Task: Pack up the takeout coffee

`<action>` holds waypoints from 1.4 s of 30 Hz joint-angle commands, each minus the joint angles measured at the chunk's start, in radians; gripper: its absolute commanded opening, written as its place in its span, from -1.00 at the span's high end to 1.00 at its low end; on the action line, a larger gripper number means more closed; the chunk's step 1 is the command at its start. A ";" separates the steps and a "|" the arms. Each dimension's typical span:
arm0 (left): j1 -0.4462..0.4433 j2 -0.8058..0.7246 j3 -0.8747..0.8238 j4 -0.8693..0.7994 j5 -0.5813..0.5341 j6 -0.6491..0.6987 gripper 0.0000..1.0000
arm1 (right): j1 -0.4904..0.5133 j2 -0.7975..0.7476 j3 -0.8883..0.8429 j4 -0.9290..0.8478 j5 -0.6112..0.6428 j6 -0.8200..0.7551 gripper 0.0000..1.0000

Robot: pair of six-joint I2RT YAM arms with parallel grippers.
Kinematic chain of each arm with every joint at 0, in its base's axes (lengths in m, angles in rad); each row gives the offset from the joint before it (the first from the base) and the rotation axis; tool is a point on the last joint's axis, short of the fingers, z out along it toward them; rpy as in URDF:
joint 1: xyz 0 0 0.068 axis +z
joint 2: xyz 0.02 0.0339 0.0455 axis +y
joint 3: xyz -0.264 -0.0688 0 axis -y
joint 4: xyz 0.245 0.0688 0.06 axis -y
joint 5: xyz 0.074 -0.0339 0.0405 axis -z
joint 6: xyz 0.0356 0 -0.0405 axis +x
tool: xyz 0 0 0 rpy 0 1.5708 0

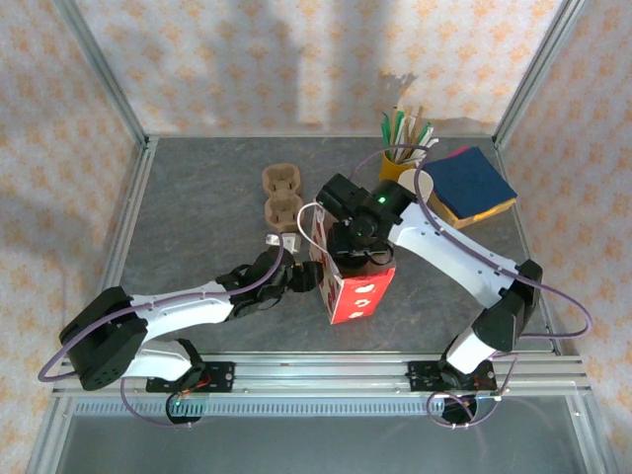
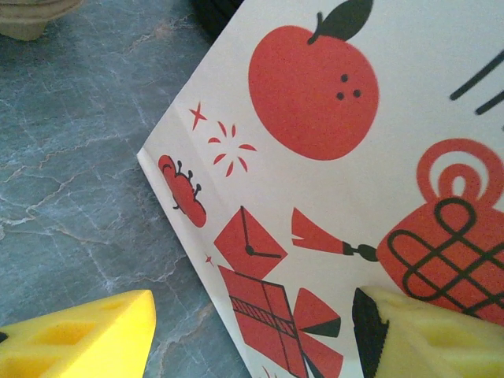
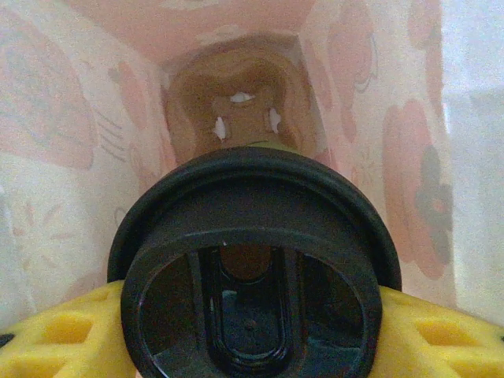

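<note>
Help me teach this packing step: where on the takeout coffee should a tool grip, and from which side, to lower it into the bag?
Grip the takeout coffee across its round black lid, coming from above. The lid faces the mouth of the paper bag, whose walls stand close around the cup, so a side approach looks blocked. The right tool holds it this way.

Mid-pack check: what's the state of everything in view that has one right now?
paper bag: upright, top open.
takeout coffee: lid on, gripped, inside the paper bag.
right gripper: shut on the takeout coffee.
left gripper: open, at the paper bag's side.
cup carrier: on the table, wells empty.
yellow cup: upright, holding stir sticks.
</note>
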 commanded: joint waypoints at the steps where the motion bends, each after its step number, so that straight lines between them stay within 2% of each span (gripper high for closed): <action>1: -0.012 -0.007 -0.005 0.022 -0.004 0.019 -0.38 | 0.000 0.000 -0.020 -0.015 -0.009 -0.027 -0.24; 10: -0.010 0.015 0.000 0.027 -0.011 0.021 -0.38 | 0.000 -0.012 -0.078 -0.014 -0.041 -0.039 -0.23; 30: -0.011 0.027 0.000 0.029 -0.017 0.022 -0.40 | 0.005 0.019 -0.092 -0.014 -0.081 -0.042 -0.19; 42: -0.011 0.023 -0.001 0.029 -0.017 0.021 -0.42 | 0.014 0.001 -0.141 -0.014 -0.064 -0.028 -0.19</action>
